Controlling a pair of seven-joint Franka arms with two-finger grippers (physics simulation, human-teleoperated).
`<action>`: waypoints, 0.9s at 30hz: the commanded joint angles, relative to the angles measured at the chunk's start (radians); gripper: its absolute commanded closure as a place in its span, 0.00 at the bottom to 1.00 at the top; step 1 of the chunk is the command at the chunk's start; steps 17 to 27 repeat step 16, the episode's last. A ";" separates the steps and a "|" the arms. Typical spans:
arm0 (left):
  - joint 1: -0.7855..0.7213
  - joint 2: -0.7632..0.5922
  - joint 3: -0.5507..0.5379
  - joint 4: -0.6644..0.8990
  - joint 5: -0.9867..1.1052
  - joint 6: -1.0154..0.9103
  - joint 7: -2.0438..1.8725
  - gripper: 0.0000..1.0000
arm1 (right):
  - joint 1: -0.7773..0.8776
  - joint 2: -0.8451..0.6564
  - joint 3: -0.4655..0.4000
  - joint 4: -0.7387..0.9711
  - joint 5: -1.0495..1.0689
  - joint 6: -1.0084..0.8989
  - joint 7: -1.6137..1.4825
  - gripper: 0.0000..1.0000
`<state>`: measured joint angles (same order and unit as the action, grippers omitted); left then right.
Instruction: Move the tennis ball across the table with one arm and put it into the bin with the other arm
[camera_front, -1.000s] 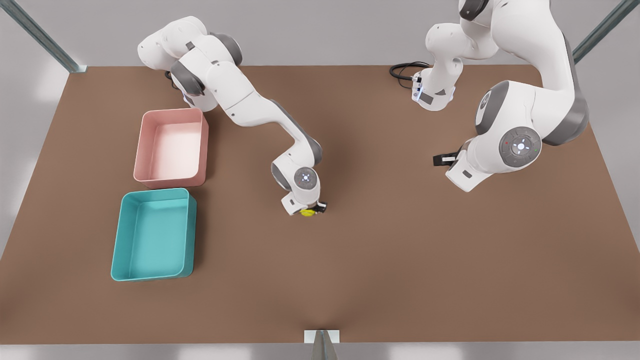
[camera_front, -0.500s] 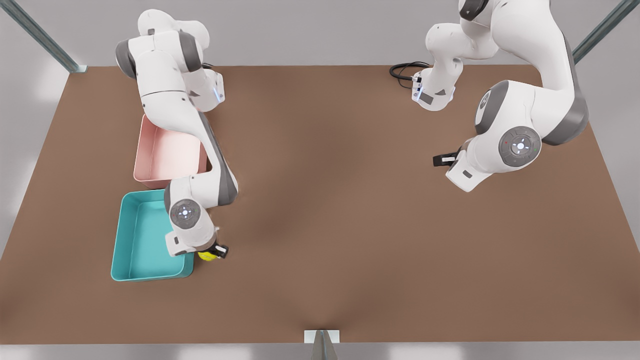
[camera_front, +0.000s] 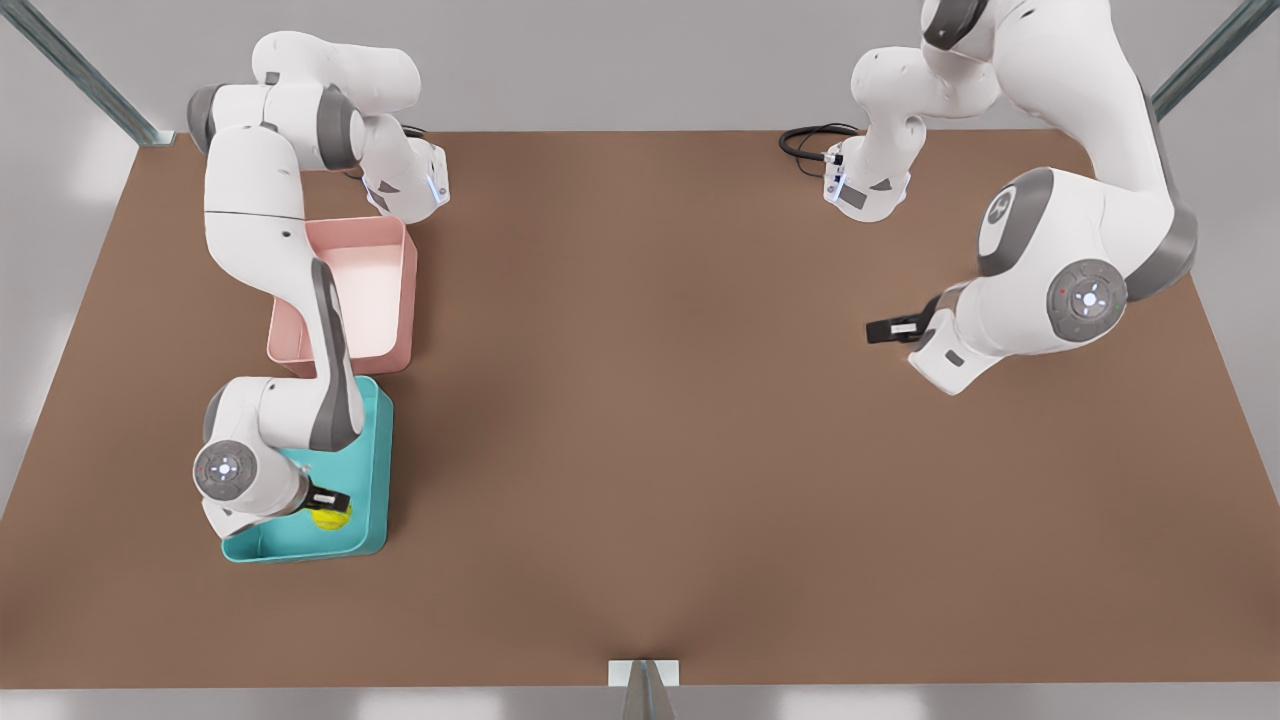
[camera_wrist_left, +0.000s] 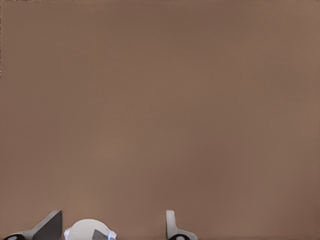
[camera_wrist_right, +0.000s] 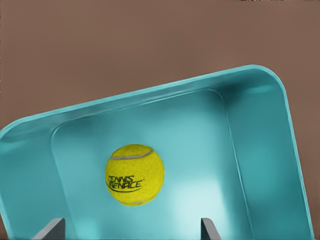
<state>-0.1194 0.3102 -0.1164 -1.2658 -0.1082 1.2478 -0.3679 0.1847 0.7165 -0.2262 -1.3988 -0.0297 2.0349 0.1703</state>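
The tennis ball (camera_wrist_right: 135, 175), bright yellow-green with a pale seam and black lettering that the right wrist view reveals, lies free inside the teal bin (camera_front: 375, 470). The right gripper (camera_front: 328, 505) hovers above it, jaws wide apart. A pink tray (camera_front: 400, 290) sits just beyond. The left gripper (camera_front: 878, 331) waits, jaws wide, over the brown table (camera_front: 650, 450).

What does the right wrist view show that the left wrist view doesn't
Right wrist view: the tennis ball lying free inside the teal bin, below the open right gripper, whose fingers stand apart, off the ball. Left wrist view: the open left gripper waiting above bare tabletop. Both show the brown table and a pair of spread fingertips.
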 joint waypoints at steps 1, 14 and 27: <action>0.004 -0.002 -0.002 0.005 -0.011 0.001 -0.008 0.00 | 0.002 -0.019 0.001 0.004 0.042 -0.036 -0.328 0.00; 0.015 0.001 0.000 0.031 -0.011 -0.039 -0.006 0.00 | -0.106 -0.605 0.265 -0.106 -0.038 -0.630 -0.018 0.00; 0.015 0.001 0.000 0.028 -0.013 -0.039 -0.008 0.00 | -0.108 -0.605 0.265 -0.106 -0.038 -0.637 -0.020 0.00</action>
